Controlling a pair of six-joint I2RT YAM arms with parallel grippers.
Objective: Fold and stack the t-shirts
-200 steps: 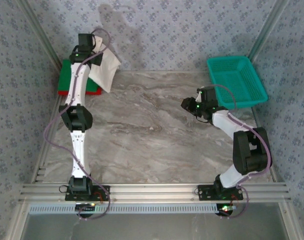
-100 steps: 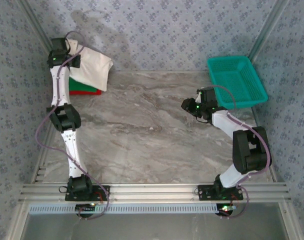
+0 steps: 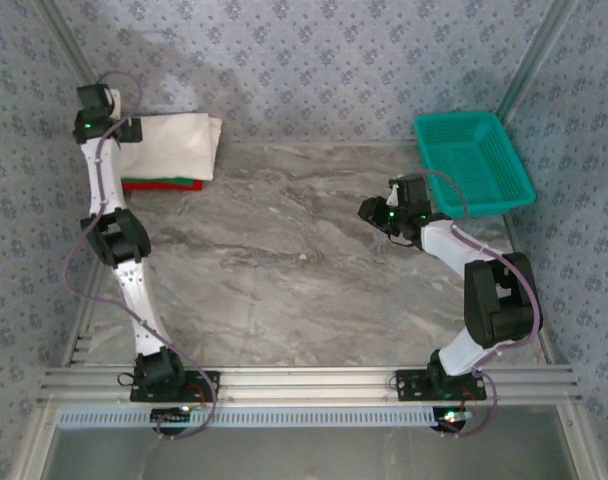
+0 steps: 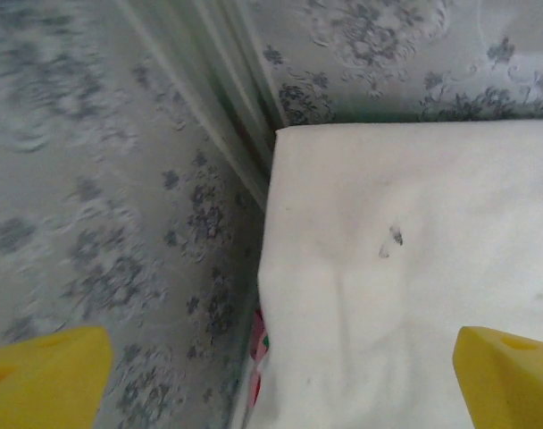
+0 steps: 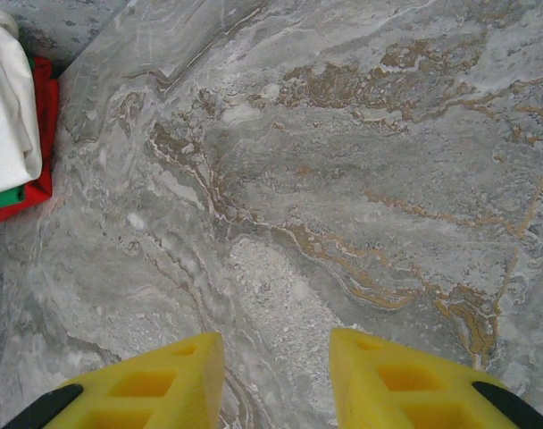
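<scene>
**Three folded shirts stacked in table's far-left corner**

The off-white shirt [image 3: 174, 145], folded flat, lies on top of the pile at the far-left corner of the marble-patterned table [image 3: 284, 260], up against the patterned back wall. Beneath it, the edges of the green shirt [image 5: 2, 198] and the red shirt [image 5: 45, 125] peek out along the near side, red at the bottom. The left gripper [image 3: 122, 128] hangs over the left edge of the pile with its yellow fingers spread wide and nothing between them; its wrist camera looks at a slant on the pale cloth. Over the far-right part of the table, the right gripper [image 3: 369, 210] is poised above bare tabletop just beside the teal basket [image 3: 459, 118], its fingers partly apart and holding nothing.
</scene>
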